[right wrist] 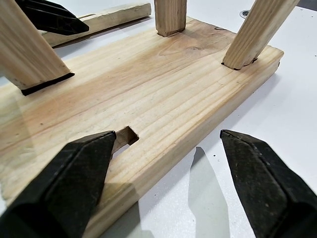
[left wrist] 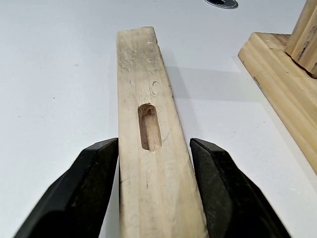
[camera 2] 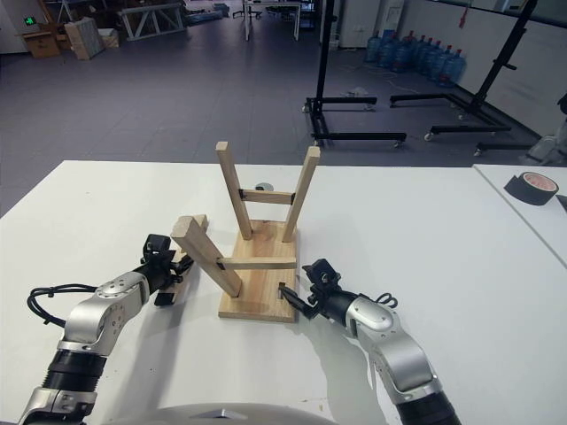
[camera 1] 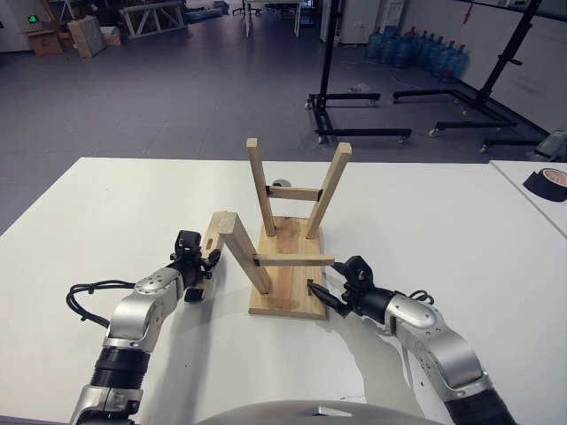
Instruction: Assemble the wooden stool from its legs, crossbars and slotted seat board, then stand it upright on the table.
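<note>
Both forearms lie low over the table (camera 1: 443, 221) and angle inward toward the upturned stool. At the front, the right gripper (camera 1: 321, 294) sits at the near right corner of the board (camera 1: 288, 297). Its fingers are spread wide and hold nothing: one hangs over the wood beside an empty slot (right wrist: 126, 135), the other over bare tabletop just off the edge. The left gripper (camera 1: 205, 266) is to the left of the board, level with its middle. Its two fingers (left wrist: 94, 178) press against either side of the loose leg (left wrist: 148, 163), which lies flat on the table with its mortise facing up and runs away from the robot alongside the board. The board rests flat near the table's middle with three legs standing in it. The two far legs (camera 1: 260, 186) lean away from each other, joined by a crossbar (camera 1: 297, 193). The near left leg (camera 1: 246, 252) tilts out to the left. A second crossbar (camera 1: 297, 260) runs from it to the right, its far end free above the empty slot.
</note>
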`<control>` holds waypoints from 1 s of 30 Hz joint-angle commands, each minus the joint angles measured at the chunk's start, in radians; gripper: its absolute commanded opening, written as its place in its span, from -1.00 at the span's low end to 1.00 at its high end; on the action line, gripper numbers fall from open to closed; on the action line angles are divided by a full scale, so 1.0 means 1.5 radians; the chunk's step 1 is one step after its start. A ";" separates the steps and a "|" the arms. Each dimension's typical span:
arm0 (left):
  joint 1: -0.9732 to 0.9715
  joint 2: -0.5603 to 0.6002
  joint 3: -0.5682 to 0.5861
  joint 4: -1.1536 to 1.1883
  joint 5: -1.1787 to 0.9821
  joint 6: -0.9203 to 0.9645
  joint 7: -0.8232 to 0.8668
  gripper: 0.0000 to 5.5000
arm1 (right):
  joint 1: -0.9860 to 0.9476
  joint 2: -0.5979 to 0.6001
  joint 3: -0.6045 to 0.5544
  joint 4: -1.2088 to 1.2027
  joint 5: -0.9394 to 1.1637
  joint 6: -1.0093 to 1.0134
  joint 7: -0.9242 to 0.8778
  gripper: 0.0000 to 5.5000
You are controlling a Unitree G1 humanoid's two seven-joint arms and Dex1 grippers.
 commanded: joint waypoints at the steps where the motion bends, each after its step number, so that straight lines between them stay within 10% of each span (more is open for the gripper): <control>1: 0.028 0.001 -0.005 0.023 0.028 0.015 -0.004 -0.24 | 0.019 -0.003 0.011 0.015 -0.010 0.029 -0.001 0.42; 18: -0.054 -0.012 0.148 -0.036 -0.040 -0.304 -0.127 -0.27 | -0.034 -0.081 -0.148 0.021 0.104 0.016 0.116 0.42; 30: -0.042 0.056 0.199 -0.250 -0.353 -0.205 -0.337 -0.27 | -0.134 -0.032 -0.321 -0.020 0.390 0.065 0.138 0.42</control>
